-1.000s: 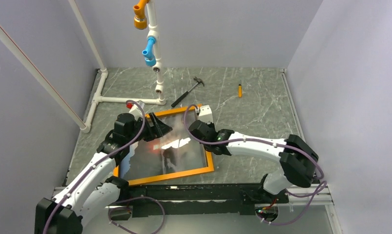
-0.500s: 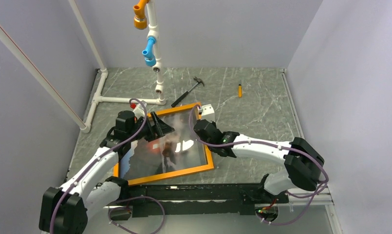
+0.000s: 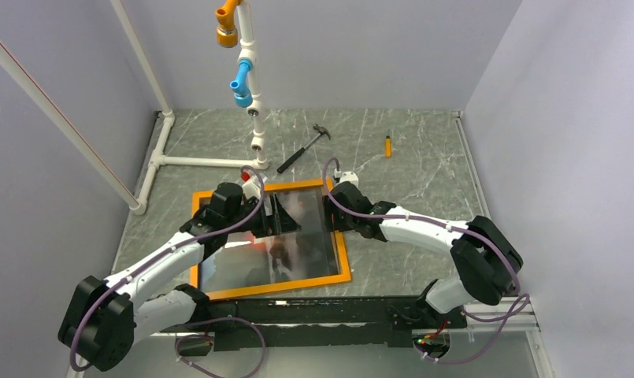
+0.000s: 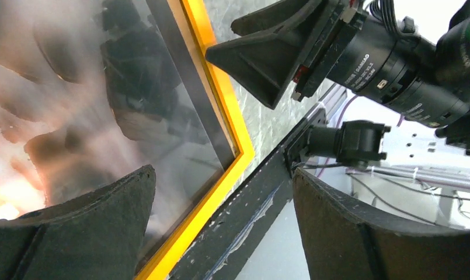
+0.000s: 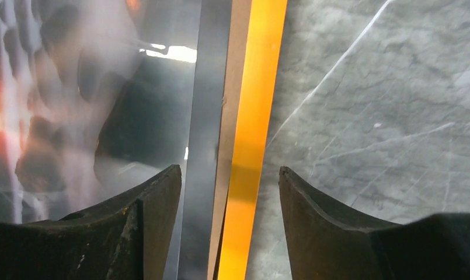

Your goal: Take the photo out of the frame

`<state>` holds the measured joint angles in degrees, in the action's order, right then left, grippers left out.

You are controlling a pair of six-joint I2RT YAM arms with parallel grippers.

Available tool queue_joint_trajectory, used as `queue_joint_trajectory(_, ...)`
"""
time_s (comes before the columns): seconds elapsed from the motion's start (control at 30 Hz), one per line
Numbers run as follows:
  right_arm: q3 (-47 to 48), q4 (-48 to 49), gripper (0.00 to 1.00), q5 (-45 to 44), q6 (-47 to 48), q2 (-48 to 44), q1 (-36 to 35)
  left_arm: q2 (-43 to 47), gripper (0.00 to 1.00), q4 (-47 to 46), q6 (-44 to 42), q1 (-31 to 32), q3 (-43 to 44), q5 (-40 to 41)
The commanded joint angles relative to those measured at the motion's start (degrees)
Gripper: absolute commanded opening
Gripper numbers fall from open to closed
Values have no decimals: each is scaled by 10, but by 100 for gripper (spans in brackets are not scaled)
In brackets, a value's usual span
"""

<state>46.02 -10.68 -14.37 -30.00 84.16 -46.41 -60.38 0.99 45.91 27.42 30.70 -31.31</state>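
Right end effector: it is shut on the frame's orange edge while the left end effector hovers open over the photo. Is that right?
Not shut. The right wrist view shows the right end effector open, with the frame's orange edge in the wide gap between its jaws. The left end effector does hover open over the photo.

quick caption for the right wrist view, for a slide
Right hand, open, straddling the orange edge of the frame, the photo alongside, grey marbled table beyond.
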Motion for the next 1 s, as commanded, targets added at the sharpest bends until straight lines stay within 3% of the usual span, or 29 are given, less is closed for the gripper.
queue_joint_trajectory(0.0, 18, -60, 65, 65, -20, -29, 14, 8, 89, 19, -50, 33, 26, 43)
queue_joint_trajectory(0.2, -30, -45, 56, 89, -8, -45, 26, -27, 83, -35, -13, 82, 22, 53)
queue_joint_trajectory(0.23, -36, -38, 51, 95, -4, -43, 25, -38, 81, -50, -3, 89, 22, 55)
queue_joint_trajectory(0.3, -48, -11, 31, 110, 6, -38, 26, -60, 79, -81, 17, 105, 21, 58)
queue_joint_trajectory(0.37, -52, -5, 24, 98, 0, -23, 26, -88, 77, -113, 36, 119, 25, 55)
queue_joint_trajectory(0.4, -50, -3, 24, 91, 1, -13, 26, -101, 76, -125, 43, 126, 28, 53)
queue_joint_trajectory(0.47, -33, -7, 41, 80, 5, 12, 26, -118, 73, -137, 51, 133, 35, 53)
queue_joint_trajectory(0.53, -25, 1, 47, 77, 10, 30, 26, -112, 72, -145, 55, 135, 32, 56)
queue_joint_trajectory(0.6, -19, 18, 46, 62, 12, 50, 26, -95, 73, -109, 41, 134, 36, 71)
queue_joint_trajectory(0.77, 14, 15, 13, 26, 16, 73, 26, -31, 76, 11, -11, 132, 60, 126)
queue_joint_trajectory(0.87, 31, -6, 11, 47, 0, 53, 28, 10, 78, 65, -30, 125, 64, 154)
queue_joint_trajectory(0.97, 70, -53, 0, 74, -21, 49, 33, 46, 80, 107, -46, 109, 65, 167)
